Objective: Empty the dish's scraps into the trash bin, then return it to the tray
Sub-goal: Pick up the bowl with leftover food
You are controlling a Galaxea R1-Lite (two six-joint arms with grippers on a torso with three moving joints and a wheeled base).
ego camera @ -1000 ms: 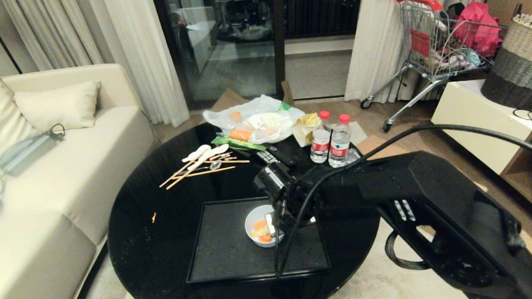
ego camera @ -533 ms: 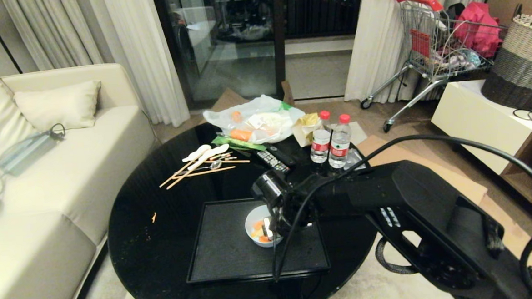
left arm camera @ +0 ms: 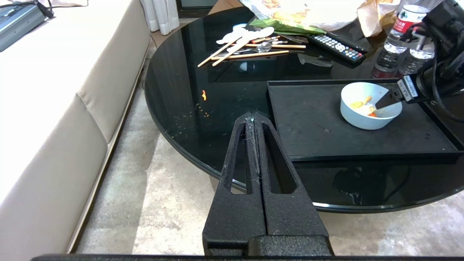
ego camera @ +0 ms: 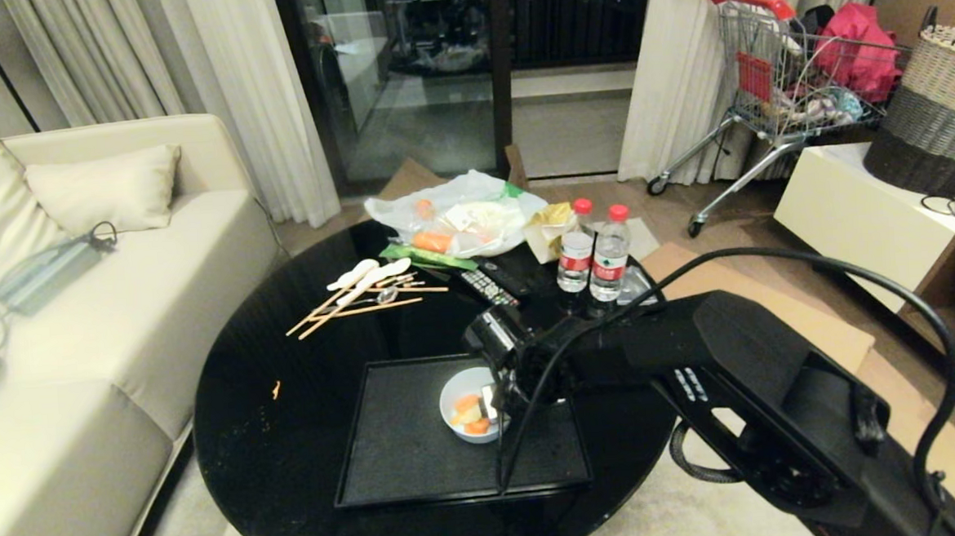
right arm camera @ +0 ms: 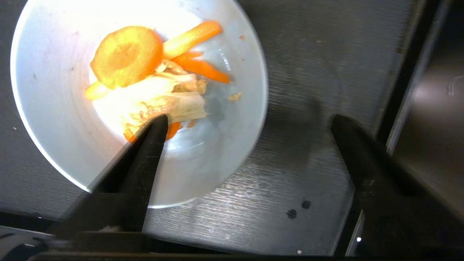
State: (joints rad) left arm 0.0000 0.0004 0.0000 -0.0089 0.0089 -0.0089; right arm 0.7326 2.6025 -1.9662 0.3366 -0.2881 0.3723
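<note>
Though the right gripper (right arm camera: 250, 119) hid part of the dish (ego camera: 466, 399), it gaped, straddling the rim on the tray (ego camera: 405, 451); left gripper (left arm camera: 255, 119) closed.

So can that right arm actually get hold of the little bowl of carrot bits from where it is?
Probably yes. The right gripper is open, straddling the dish's rim: one finger over the scraps, the other outside above the tray. Nothing stands between them.

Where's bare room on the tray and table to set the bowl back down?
The tray is bare left of the bowl. The table is bare left of it too. Crowded at the far edge: chopsticks, bottles.
</note>
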